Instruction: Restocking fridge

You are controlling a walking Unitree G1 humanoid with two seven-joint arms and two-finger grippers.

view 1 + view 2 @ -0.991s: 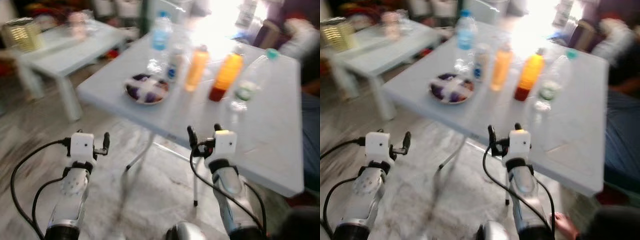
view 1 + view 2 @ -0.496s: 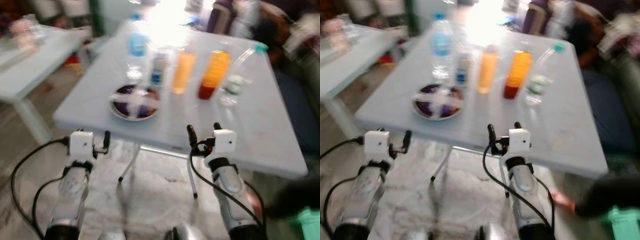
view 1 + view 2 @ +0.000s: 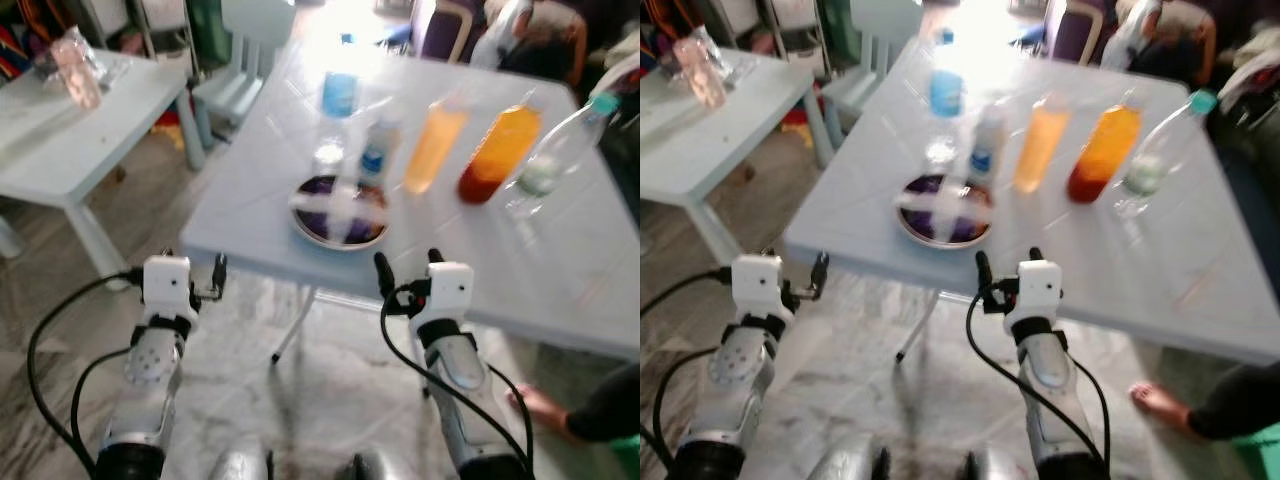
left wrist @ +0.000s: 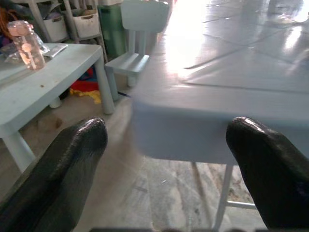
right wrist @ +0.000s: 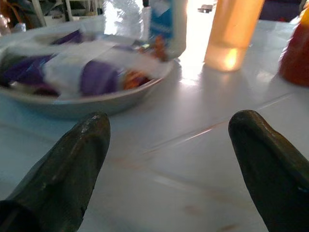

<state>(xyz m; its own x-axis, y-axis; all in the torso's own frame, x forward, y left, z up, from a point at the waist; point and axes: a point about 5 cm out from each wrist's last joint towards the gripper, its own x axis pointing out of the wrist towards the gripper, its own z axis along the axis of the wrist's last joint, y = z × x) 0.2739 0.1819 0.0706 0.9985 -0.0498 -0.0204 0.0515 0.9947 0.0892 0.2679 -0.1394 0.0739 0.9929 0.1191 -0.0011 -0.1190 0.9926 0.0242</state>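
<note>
A humanoid robot stands at the near edge of a pale blue folding table point(image 3: 560, 290), both arms raised and nothing yet in hand. The right gripper point(image 3: 408, 263) hovers over the table's front edge with its black fingers spread wide and empty; the left gripper point(image 3: 192, 276) hangs off the near left corner, above the floor, also spread and empty. The goods for the fridge wait in a loose row across the table: a clear water bottle with a blue label point(image 3: 338, 98), a small white bottle point(image 3: 378, 153), a pale orange juice bottle point(image 3: 433, 147), a deeper orange bottle point(image 3: 494, 157) and a clear bottle with a teal cap point(image 3: 553, 157) at the far right. Just in front of the small bottle sits a plate of purple-wrapped items point(image 3: 340, 211), close ahead of the right gripper in its wrist view. A lower side table point(image 3: 60, 140) stands well off to the left, and a person's bare foot point(image 3: 541, 408) rests on the floor near the robot's right side. The likely trouble from here — the bottles stand near one another behind the plate, so a reach past it could clip the rim or topple a neighbouring bottle; a further step could also crowd the foot
</note>
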